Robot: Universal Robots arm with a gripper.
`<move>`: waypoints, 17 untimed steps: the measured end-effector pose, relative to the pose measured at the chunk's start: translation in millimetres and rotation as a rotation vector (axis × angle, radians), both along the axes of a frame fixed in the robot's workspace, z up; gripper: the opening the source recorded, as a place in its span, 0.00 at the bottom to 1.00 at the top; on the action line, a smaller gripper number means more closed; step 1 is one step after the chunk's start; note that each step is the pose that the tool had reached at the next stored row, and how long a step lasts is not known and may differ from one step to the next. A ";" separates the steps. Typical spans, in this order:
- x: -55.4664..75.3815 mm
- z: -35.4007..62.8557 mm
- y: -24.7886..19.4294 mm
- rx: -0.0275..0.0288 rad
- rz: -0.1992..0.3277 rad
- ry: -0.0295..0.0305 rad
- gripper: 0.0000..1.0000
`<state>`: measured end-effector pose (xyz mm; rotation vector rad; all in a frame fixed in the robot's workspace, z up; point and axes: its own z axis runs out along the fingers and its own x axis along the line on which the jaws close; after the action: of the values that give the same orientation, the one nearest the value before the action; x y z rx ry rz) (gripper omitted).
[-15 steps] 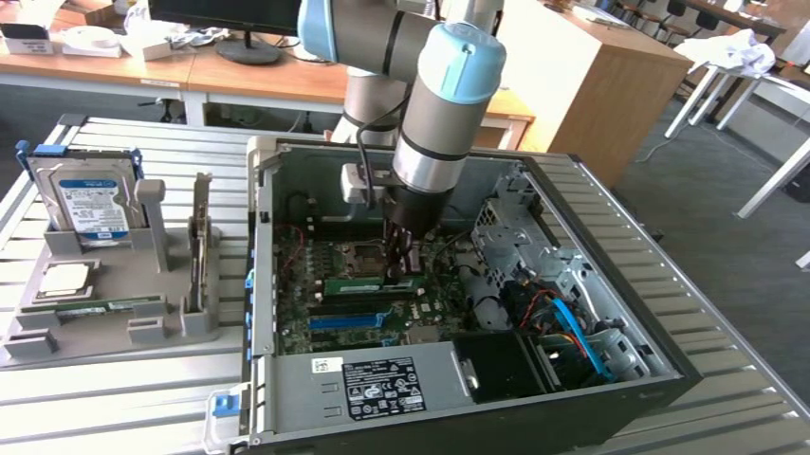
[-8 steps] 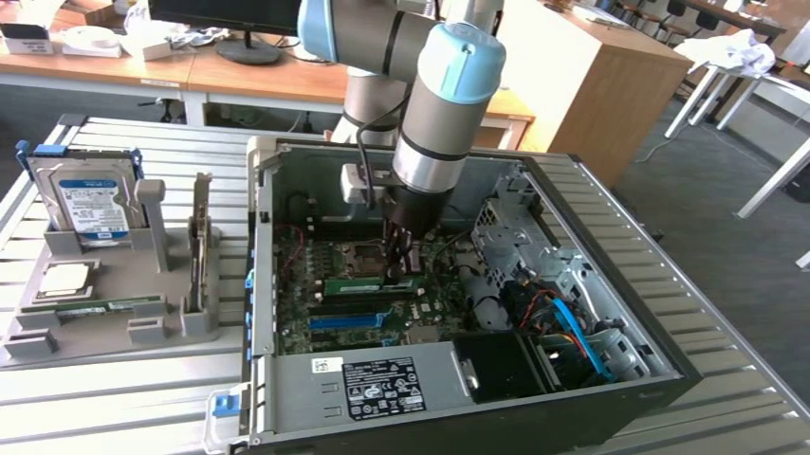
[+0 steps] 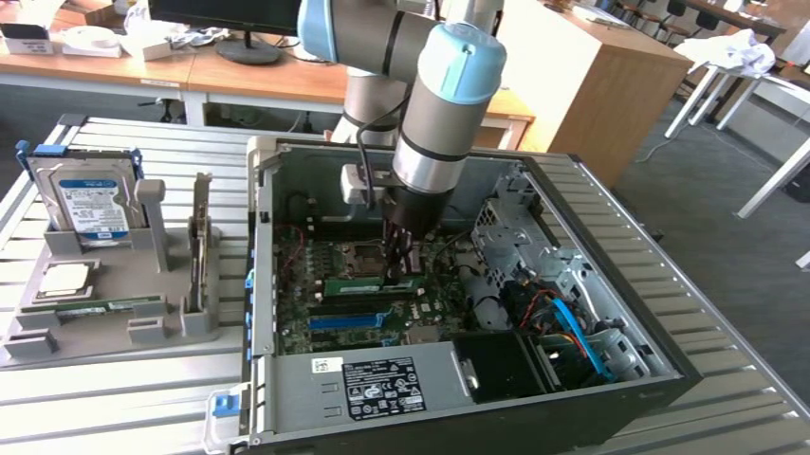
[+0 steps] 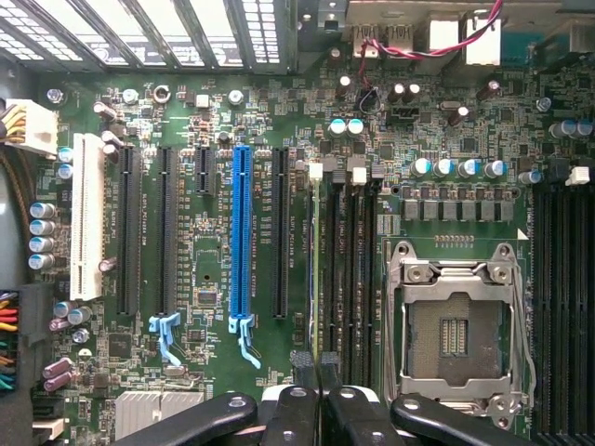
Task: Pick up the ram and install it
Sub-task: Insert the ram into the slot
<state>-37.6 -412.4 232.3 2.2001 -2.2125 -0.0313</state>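
Because the ram (image 3: 362,282) is so thin, we see the claw (image 4: 321,376) pinched shut on its top edge, with almost no gap between the two fingers. The arm reaches straight down into the open computer case (image 3: 262,284) to do this.

The ram stands on its long edge, right beside the empty chip socket (image 4: 456,325), at the row of dark memory slots (image 4: 349,260) next to that socket. We think it is held straight up like this so its bottom edge can line up with a slot. In the wrist view it looks like a pale thin line running away from the fingertips.

The long blue slot (image 4: 243,232) lies farther from the socket, on the other side of the ram, and the claw is not at it. We cannot tell if the ram is pushed all the way down.
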 end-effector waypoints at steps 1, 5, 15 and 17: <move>0.0 0.0 0.0 -0.0001 0.000 0.0000 0.12; -0.1 -0.7 -0.1 -0.0004 0.000 0.0001 0.12; 0.0 -2.6 -0.1 -0.0004 0.000 0.0002 0.12; 0.0 -3.1 -0.1 -0.0005 0.000 0.0002 0.12</move>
<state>-37.6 -412.5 229.2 2.1998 -2.2121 -0.0309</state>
